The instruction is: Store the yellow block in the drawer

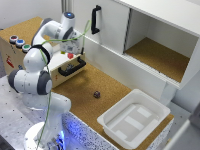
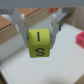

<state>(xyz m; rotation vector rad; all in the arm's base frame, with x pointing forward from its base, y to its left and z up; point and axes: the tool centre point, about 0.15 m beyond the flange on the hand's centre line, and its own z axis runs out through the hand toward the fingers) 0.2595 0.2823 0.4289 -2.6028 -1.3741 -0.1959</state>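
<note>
**Yellow block held above the open drawer**

In the wrist view the end effector [image 2: 39,31] grips the yellow block [image 2: 40,43] by its upper part, 1 finger [image 2: 21,27] on each side, so the block hangs clear below. That likely keeps it free to drop without snagging.

In the exterior view the arm reaches over the drawer [image 1: 67,64], pulled out by its black handle [image 1: 72,67]. A red piece [image 2: 79,38] lies nearby; release looks next.

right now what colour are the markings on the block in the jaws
Black, on the yellow block; clearest in the wrist view.
</note>
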